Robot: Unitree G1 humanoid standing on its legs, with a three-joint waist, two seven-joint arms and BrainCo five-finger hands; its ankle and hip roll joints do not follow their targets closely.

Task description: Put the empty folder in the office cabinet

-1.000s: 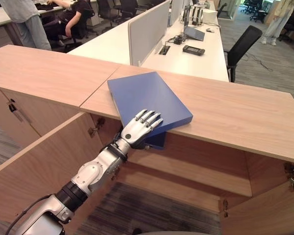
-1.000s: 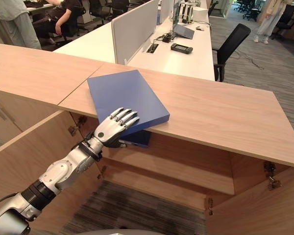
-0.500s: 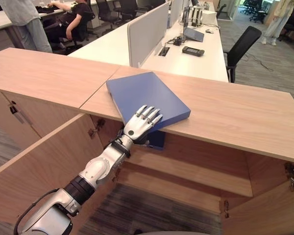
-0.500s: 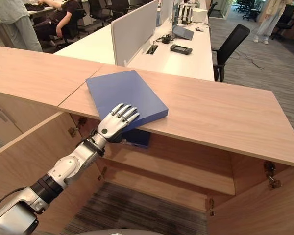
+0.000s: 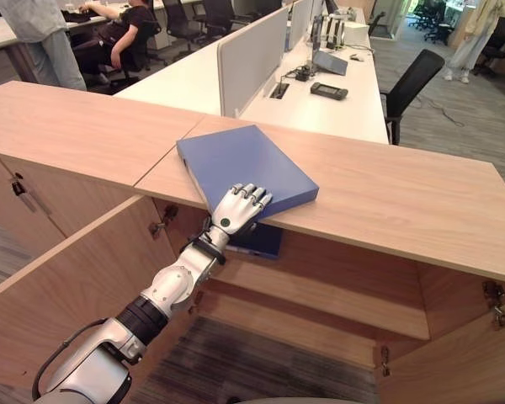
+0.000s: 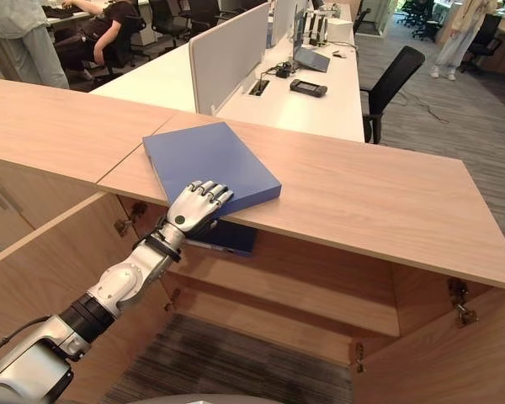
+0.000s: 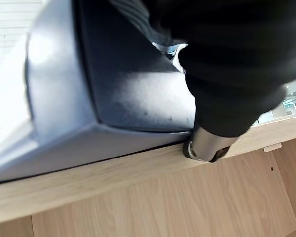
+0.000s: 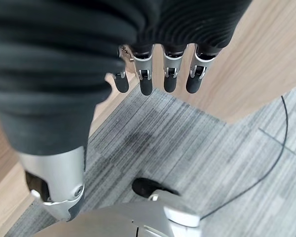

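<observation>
A blue folder (image 5: 236, 160) lies flat on the wooden cabinet top (image 5: 404, 202), its near corner jutting past the front edge. My left hand (image 5: 236, 210) reaches up from below. Its fingers curl over the folder's near edge, and the thumb (image 7: 204, 145) sits beneath against the wood. The left wrist view shows the folder's (image 7: 128, 84) spine close up. A second, darker blue folder (image 5: 259, 241) sits inside the cabinet just under the top. My right hand (image 8: 167, 74) hangs over the carpet with straight fingers and holds nothing.
Both cabinet doors stand open, one at the left (image 5: 76, 286) and one at the lower right (image 5: 480, 362), with a shelf (image 5: 320, 295) inside. Beyond are a white desk with a divider (image 5: 252, 50), a black chair (image 5: 412, 80) and people at the far left (image 5: 42, 34).
My left hand is still on the folder's near edge, and its fingers have gone from flat to curled over it. The folder has shifted slightly left.
</observation>
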